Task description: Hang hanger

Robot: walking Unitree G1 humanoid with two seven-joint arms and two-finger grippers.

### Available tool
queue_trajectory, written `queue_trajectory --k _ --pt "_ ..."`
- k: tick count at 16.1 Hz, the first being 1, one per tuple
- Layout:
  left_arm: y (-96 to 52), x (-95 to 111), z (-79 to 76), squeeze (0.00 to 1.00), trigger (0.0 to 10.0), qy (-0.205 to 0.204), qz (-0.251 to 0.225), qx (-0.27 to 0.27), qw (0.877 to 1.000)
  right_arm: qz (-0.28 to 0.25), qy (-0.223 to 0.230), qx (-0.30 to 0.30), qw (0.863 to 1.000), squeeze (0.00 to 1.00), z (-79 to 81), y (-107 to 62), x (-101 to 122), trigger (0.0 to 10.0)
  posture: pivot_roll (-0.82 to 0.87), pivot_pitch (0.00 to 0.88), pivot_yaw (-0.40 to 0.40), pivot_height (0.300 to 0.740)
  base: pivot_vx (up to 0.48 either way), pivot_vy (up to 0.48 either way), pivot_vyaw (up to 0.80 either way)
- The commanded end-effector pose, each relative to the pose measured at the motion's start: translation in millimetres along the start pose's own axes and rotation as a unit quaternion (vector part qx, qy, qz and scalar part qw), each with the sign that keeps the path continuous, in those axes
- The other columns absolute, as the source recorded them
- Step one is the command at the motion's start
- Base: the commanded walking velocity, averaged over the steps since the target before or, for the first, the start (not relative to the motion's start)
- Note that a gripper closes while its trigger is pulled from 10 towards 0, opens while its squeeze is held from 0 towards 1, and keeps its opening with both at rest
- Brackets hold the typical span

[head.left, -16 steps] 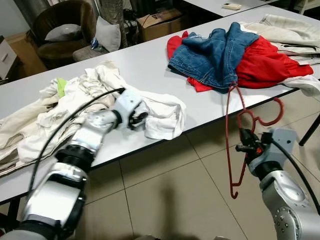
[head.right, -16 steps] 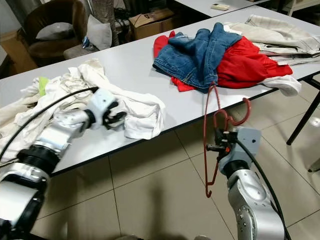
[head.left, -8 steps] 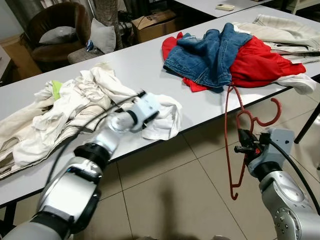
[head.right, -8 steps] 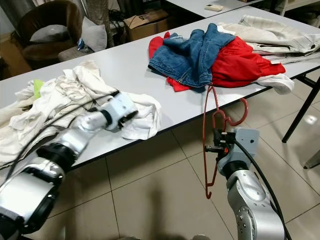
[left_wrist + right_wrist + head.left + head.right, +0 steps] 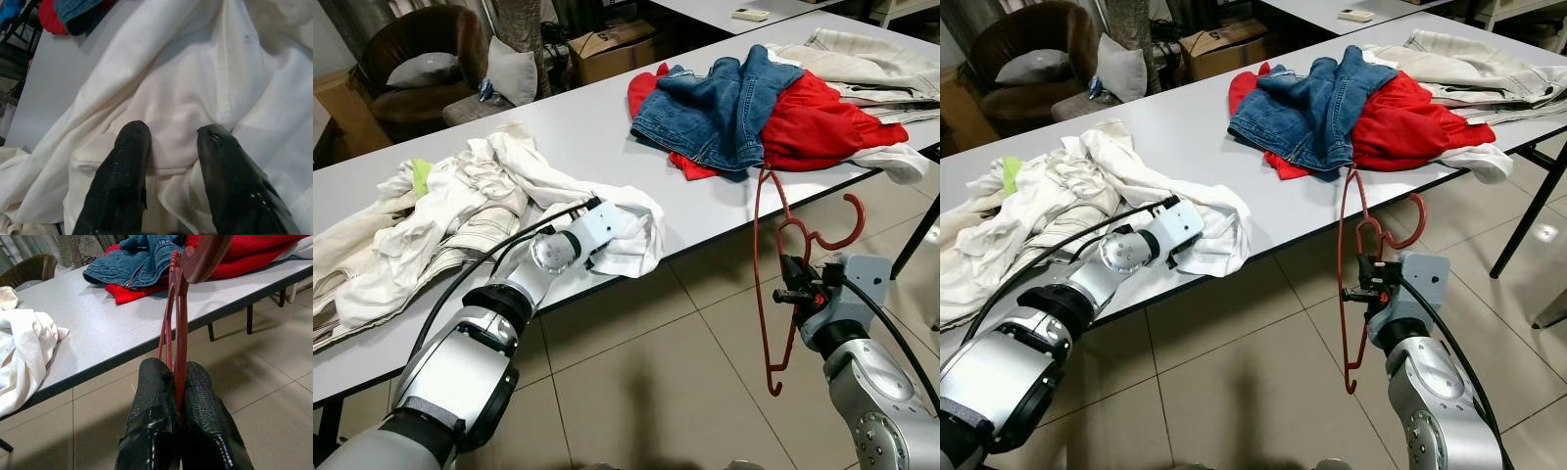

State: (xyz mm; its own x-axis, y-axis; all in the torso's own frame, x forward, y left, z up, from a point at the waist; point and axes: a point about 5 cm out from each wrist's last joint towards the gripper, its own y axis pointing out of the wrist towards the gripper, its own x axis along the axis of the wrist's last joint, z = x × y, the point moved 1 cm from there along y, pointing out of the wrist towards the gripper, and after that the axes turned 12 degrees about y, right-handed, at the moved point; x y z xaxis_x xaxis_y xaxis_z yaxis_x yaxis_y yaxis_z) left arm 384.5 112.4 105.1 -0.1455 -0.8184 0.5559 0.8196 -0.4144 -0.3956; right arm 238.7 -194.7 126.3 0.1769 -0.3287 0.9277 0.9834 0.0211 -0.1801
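A red hanger (image 5: 755, 264) is held on its side over the floor, beside the table's front edge. My right gripper (image 5: 790, 292) is shut on its lower part, and the right wrist view has both fingers clamped on the red bar (image 5: 181, 333). The hanger's hook (image 5: 852, 230) curls to the right above the gripper. My left gripper (image 5: 173, 132) is open, its two fingertips resting on a white garment (image 5: 631, 211) that lies at the table's front edge. Cloth shows in the gap between the fingers.
The grey table (image 5: 578, 127) carries a heap of pale clothes (image 5: 460, 191) on the left and blue jeans (image 5: 724, 98) over a red garment (image 5: 827, 122) on the right. Tiled floor (image 5: 656, 362) lies in front. A brown armchair (image 5: 421, 54) and a cardboard box (image 5: 607, 44) stand behind.
My left gripper has slid to the right along the table and its fingers now lie on the white garment's near fold. The right gripper and hanger have held still.
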Motion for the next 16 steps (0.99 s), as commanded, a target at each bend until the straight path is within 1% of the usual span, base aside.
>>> queue_trajectory --k 1,7,10,12,13,14,15,16 --pt "-1.3 -3 4.6 0.0 0.0 -0.011 0.002 0.004 1.0 -0.005 0.004 0.012 1.0 0.0 6.4 -0.9 3 10.0 -0.2 0.0 0.168 0.74 0.0 0.0 0.0" --pt "-0.5 -2 0.0 0.0 0.0 -0.024 -0.004 -0.009 1.0 -0.004 0.004 0.017 1.0 0.0 8.2 1.1 3 10.0 -0.19 0.0 0.164 0.74 0.0 0.0 0.0" --pt "-0.4 -3 1.2 0.0 0.0 -0.031 0.001 -0.002 1.0 -0.005 0.004 0.018 1.0 0.0 8.8 2.1 4 10.0 -0.19 0.0 0.165 0.74 0.0 0.0 0.0" --pt "-1.0 -4 5.0 0.0 0.0 -0.046 0.002 0.011 0.999 -0.005 0.004 0.017 1.0 0.0 8.5 2.0 4 10.0 -0.19 0.0 0.166 0.74 0.0 0.0 0.0" --pt "-1.3 -3 8.6 0.0 0.0 -0.077 -0.005 0.02 0.997 -0.006 0.004 0.018 1.0 0.0 8.5 2.1 4 10.0 -0.19 0.0 0.168 0.74 0.0 0.0 0.0" --pt "-1.4 -2 10.3 0.0 0.0 -0.095 -0.01 0.024 0.995 -0.006 0.004 0.018 1.0 0.0 8.5 2.0 4 10.0 -0.19 0.0 0.168 0.74 0.0 0.0 0.0" --pt "-1.2 3 17.1 0.0 0.0 -0.171 -0.033 0.039 0.984 -0.008 0.002 0.023 1.0 0.0 9.4 1.3 5 10.0 -0.2 0.0 0.17 0.74 0.0 0.0 0.0" --pt "-1.6 9 28.7 0.0 0.0 -0.267 -0.067 0.059 0.959 -0.01 -0.002 0.044 0.999 0.0 12.4 -0.4 6 10.0 -0.2 0.0 0.172 0.74 0.0 0.0 0.0"
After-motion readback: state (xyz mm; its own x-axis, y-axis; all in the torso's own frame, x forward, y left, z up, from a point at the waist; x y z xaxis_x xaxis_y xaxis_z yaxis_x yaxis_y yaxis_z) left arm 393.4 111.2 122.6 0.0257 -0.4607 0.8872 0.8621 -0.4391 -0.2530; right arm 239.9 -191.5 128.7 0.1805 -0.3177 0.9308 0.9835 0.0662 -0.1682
